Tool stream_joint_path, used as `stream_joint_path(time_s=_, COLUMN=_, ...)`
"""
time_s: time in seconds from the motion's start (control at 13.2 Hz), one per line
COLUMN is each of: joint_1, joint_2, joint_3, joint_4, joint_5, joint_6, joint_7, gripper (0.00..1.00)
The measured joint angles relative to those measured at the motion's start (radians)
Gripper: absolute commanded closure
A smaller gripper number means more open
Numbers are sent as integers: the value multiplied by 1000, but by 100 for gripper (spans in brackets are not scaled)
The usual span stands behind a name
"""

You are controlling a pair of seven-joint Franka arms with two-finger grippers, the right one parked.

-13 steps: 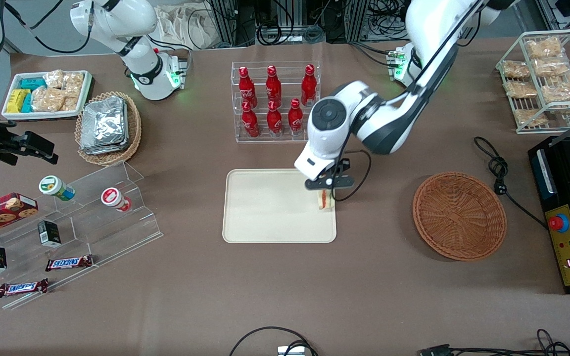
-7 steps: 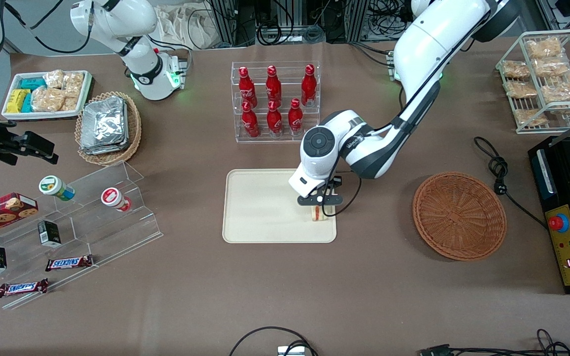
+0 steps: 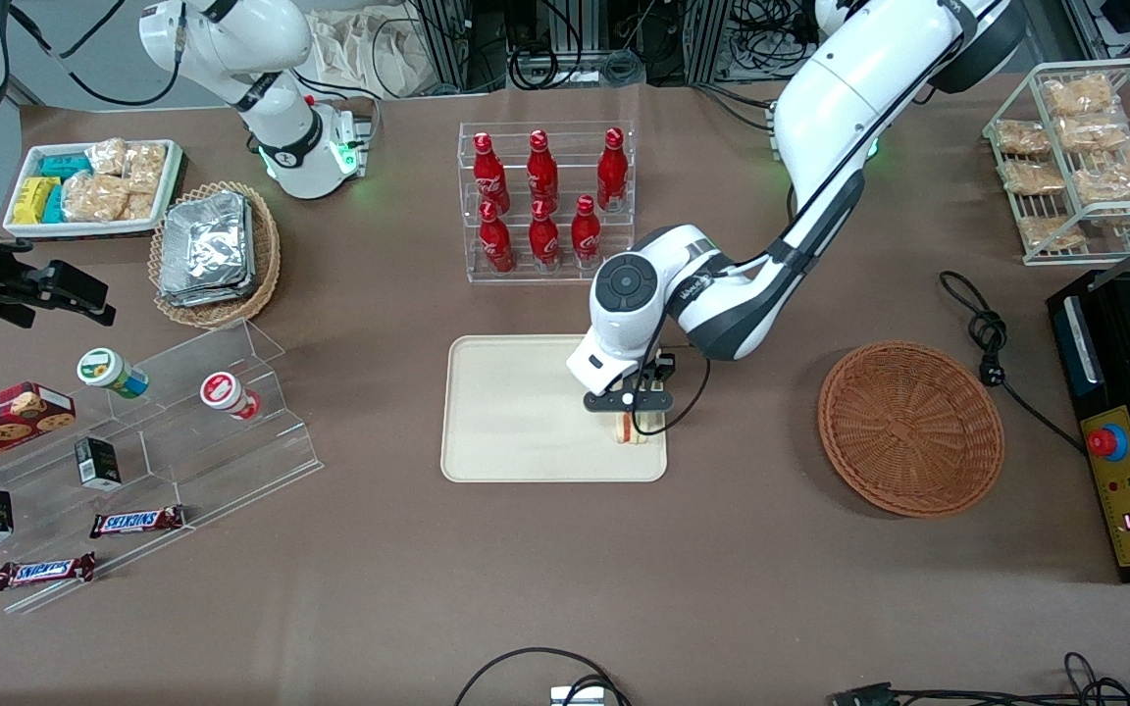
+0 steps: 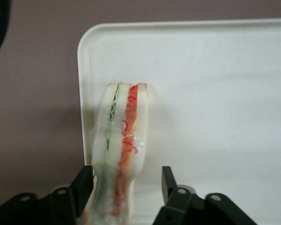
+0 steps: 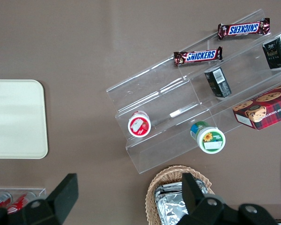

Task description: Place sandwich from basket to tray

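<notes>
Straddling the sandwich (image 4: 121, 154), the fingers (image 4: 82, 183) of the left arm's gripper (image 3: 630, 404) stand spread: one sits close against the bread on one side, while the other is clear of it with a visible gap, so nothing is being pinched. The sandwich stands on its edge on the tray (image 3: 516, 412), its green and red filling lines facing the wrist camera, close beside the tray's rim at the corner nearer the basket (image 3: 910, 428) and the front camera. The basket itself lies well apart, toward the working arm's end of the worktop (image 3: 565, 569), and holds nothing.

Judging from this, the release step is in hand and the placing is nearly complete. The next move calls for a straight lift, keeping the fingers spread so the near one does not drag or tip the upright wedge.

Room is tight on the rim side, where the sandwich sits just inside the edge. Toward the tray's middle there is plenty of bare surface. The rack of red bottles (image 3: 545, 201) stands farther from the front camera, near the arm's elbow.
</notes>
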Motion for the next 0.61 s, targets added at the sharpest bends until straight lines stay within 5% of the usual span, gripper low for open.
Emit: stream_joint_path(time_s=0.61, joint_1=117, joint_2=-258, joint_3=4, joint_4=29, joint_5=-84, joint_6=-257, joint_7=74, gripper=0)
